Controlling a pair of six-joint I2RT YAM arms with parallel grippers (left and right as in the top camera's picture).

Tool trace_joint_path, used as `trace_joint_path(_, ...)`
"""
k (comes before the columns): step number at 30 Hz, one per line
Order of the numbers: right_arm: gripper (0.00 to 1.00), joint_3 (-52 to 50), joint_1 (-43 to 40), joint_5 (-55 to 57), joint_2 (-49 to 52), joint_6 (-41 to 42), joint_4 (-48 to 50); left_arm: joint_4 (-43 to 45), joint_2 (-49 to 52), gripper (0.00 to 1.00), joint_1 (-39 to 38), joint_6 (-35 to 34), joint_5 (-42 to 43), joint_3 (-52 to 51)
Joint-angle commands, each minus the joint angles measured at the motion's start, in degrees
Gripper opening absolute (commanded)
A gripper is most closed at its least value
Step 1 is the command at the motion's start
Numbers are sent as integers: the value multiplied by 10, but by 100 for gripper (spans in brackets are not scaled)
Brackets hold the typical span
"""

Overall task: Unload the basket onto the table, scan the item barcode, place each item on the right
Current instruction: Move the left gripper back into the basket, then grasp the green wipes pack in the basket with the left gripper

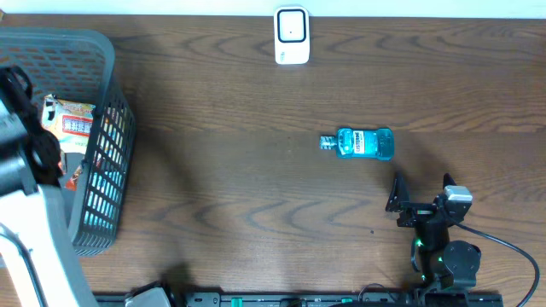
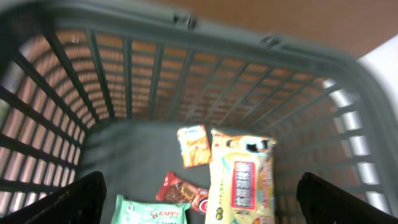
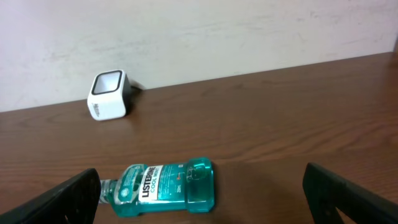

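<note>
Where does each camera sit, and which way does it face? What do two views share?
Overhead: above the brown wooden table, facing down; left arm over the grey plastic basket, right arm at bottom right.
Left wrist: looks down into the basket at snack packets; open left fingers at lower corners.
Right wrist: low, facing teal mouthwash bottle and white boxy scanner; open right fingers at lower corners.
Shared: overhead and right wrist show bottle and scanner.
</note>
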Motion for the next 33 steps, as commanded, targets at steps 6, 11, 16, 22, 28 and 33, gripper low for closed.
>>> trace_joint_path(6, 99, -1, 2, 3, -1, -7, -2, -32, 162, 98, 60, 16, 209, 7)
trace_joint_path(11, 99, -1, 2, 3, -1, -7, -2, -42, 271, 98, 80, 103, 335, 7)
trace_joint_path(16, 99, -1, 2, 3, -1, -7, -2, -42, 321, 98, 102, 139, 403, -12)
trace_joint_path(22, 99, -1, 2, 3, -1, -7, -2, -37, 328, 98, 115, 233, 433, -54)
trace_joint_path(28, 99, -1, 2, 3, -1, -7, -2, -26, 328, 98, 115, 235, 435, -98)
trace_joint_path(33, 99, -1, 2, 3, -1, -7, -2, -8, 328, 99, 115, 209, 435, -129)
